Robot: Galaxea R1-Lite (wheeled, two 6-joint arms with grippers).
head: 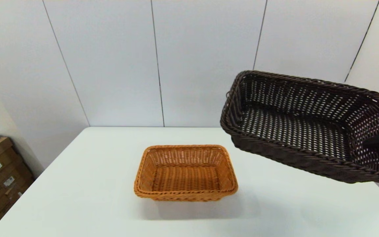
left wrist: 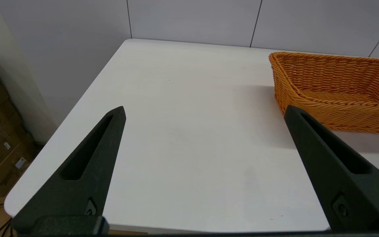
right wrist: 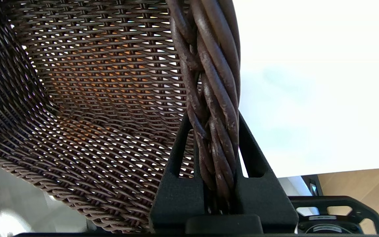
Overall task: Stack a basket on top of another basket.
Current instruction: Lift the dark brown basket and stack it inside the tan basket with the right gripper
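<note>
The right gripper [right wrist: 214, 131] clamps both fingers [right wrist: 176, 158] on the braided rim of the dark basket [right wrist: 87, 98]. Orange shows through the open weave of the basket's wall. The white table [right wrist: 317, 92] lies beyond the rim.

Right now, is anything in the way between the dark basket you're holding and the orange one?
Nothing visible. The right gripper holds the dark basket by its rim, in the air to the right of the orange basket, which sits empty on the table.
</note>
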